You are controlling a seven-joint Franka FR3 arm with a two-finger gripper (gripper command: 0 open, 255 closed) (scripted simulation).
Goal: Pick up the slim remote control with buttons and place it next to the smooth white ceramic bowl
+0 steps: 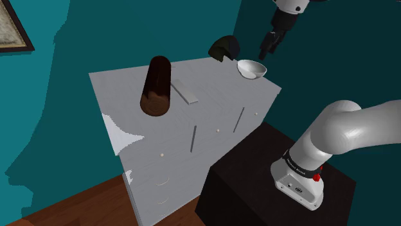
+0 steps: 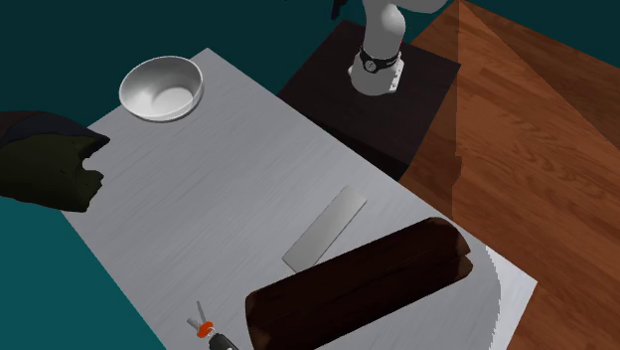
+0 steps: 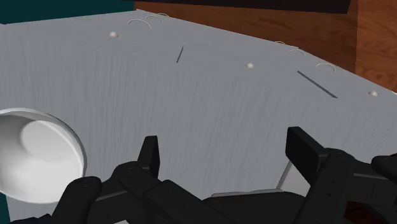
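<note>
The two black fingers [image 3: 305,153] stand wide apart, released, with nothing between them but bare grey desk [image 3: 210,95] far below. They touch nothing and hang in the air.

The white bowl [image 3: 35,156] sits on the desk below the fingers and off to one side, outside the gap, close to one fingertip as the wrist view has it. In the shoulder view the bowl lies just under and a little to the left of the fingers, at the desk's corner nearest the arm. It is upright and smooth inside.

The remote [image 1: 184,91], drawn as a thin, plain grey slab, lies flat on the desk, well apart from the fingers and farther from them than the bowl is. No buttons can be made out on it. Beyond it from the fingers lies a big dark brown cylinder [image 1: 156,86] on its side; one end of the remote is just beside it, and whether the two touch cannot be told.

A dark, lumpy object [image 1: 224,47] rests at the desk's back edge, near the bowl and nearly level with the fingers in the shoulder view. A small thing with a red spot [image 2: 205,326] lies on the far side of the cylinder. The dark stand [image 1: 257,186] is just beside the desk, on a wooden floor [image 2: 537,109].
</note>
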